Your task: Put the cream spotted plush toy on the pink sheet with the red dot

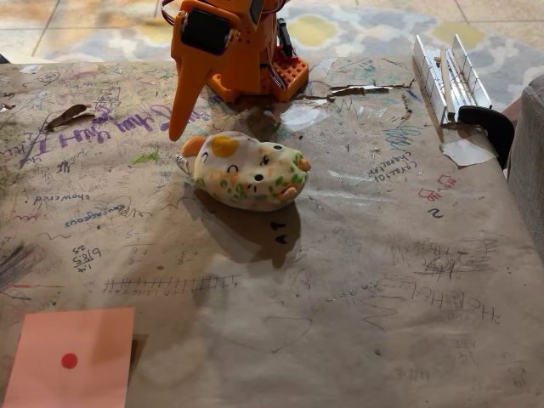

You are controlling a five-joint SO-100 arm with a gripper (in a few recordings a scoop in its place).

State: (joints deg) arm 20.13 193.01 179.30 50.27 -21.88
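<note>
The cream spotted plush toy point(246, 172) lies on its side on the brown paper-covered table, a little above centre, with an orange ear toward the left. My orange gripper point(176, 127) points down just left of and behind the plush, its tip close to the ear and not holding it. I see one tapered orange finger point(189, 89), and the other jaw is hidden, so its state is unclear. The pink sheet with the red dot point(93, 340) lies flat at the bottom left corner, far in front of the plush, with the dot point(69, 360) near its middle.
The arm's orange base point(259, 72) stands at the table's far edge. A white metal rail piece point(450, 76) and a black clamp point(491, 126) sit at the far right. A grey cushion point(531, 170) borders the right edge. Scribbled brown paper point(357, 280) lies between plush and sheet.
</note>
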